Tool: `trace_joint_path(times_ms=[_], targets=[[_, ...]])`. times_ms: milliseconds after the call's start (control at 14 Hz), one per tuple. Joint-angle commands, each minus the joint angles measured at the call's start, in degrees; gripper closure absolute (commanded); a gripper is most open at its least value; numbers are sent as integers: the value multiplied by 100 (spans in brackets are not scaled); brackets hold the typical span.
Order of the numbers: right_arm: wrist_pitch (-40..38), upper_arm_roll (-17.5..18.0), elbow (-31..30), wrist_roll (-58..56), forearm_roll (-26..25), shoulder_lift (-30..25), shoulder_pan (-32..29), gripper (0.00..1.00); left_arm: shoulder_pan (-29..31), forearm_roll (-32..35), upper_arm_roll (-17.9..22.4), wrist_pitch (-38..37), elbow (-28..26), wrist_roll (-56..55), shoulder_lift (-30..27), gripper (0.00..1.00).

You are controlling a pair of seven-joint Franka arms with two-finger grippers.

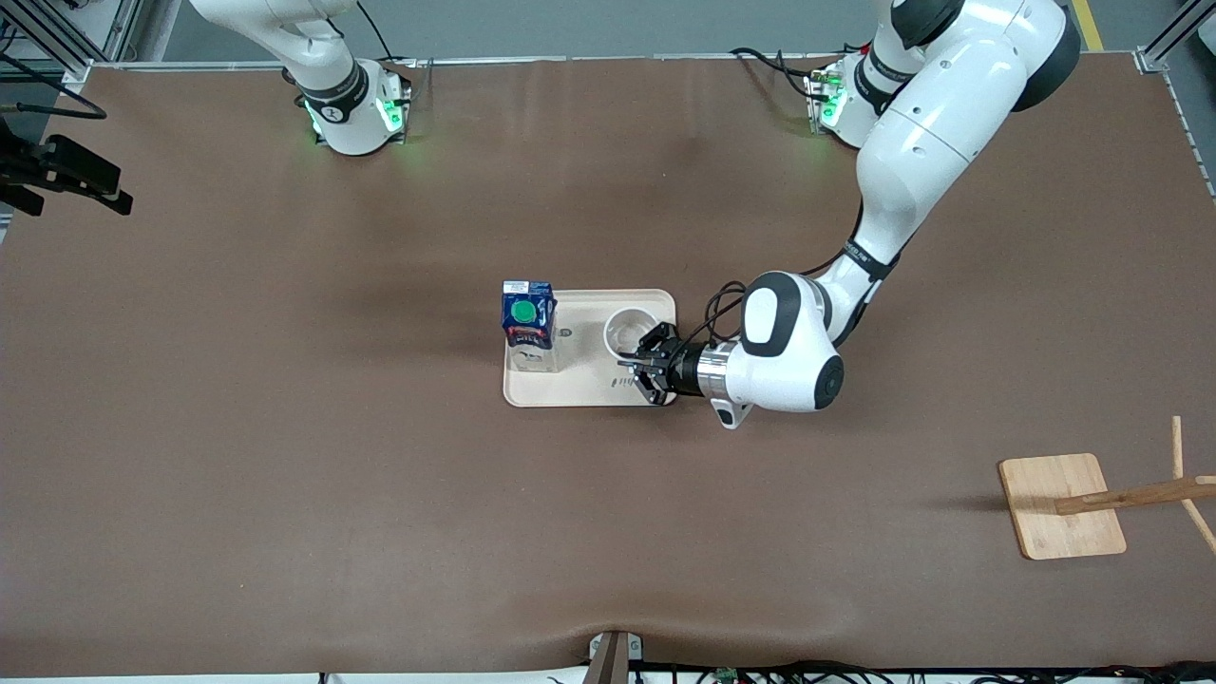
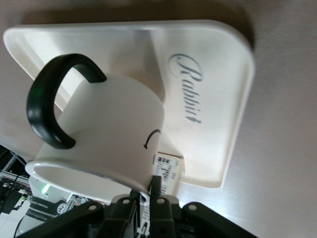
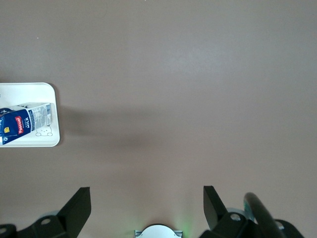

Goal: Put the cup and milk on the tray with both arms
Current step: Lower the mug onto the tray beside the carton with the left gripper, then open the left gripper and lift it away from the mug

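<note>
The cream tray (image 1: 579, 380) lies mid-table. The blue milk (image 1: 528, 318) carton with its green cap stands upright on the tray's end toward the right arm. The white cup (image 1: 627, 328) is upright on the tray's other end. My left gripper (image 1: 635, 363) is shut on the cup's rim, one finger inside and one outside. In the left wrist view the cup (image 2: 109, 124) shows its black handle and part of the smiley, over the tray (image 2: 208, 59) with "Rabbit" lettering. My right gripper (image 3: 144, 191) is open and empty, high over bare table near its base; its view shows the milk (image 3: 25, 121) and tray (image 3: 44, 141).
A small wooden board with pegs (image 1: 1059, 503) lies toward the left arm's end of the table, nearer the front camera. My black right gripper juts in at the right arm's end. The brown mat covers the whole table.
</note>
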Motion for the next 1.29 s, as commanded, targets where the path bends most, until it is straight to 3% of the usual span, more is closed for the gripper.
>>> trace_joint_path(times_ms=[0,71,286,357,429,643,857,1214], targets=[[118,97,-200,-137,-86,-176,-91,0,15,-160,-38,39,-157,30,-143,97],[110,97,-200,-155,-77,-194,-91,0,-11,-160,-38,65,-123,30,-126,95],[153,105,-200,-260,-68,-176,-91,0,-135,-55,-29,215,-113,39,-99,54],[136,105,-200,-269,-68,-185,-91,0,-135,-46,-20,224,-113,47,-99,8],[136,140,-200,-286,-68,-185,-100,0,-143,-46,-29,233,-105,39,-125,0],[145,395,-200,-287,-68,-168,-302,0,-108,111,-12,207,-8,-48,-414,0],[101,387,-174,-287,-68,-176,-276,0,67,927,-12,40,44,-321,-1002,0],[75,369,-191,-278,-68,-176,-284,0,348,2183,58,-601,633,-357,-1548,0]])
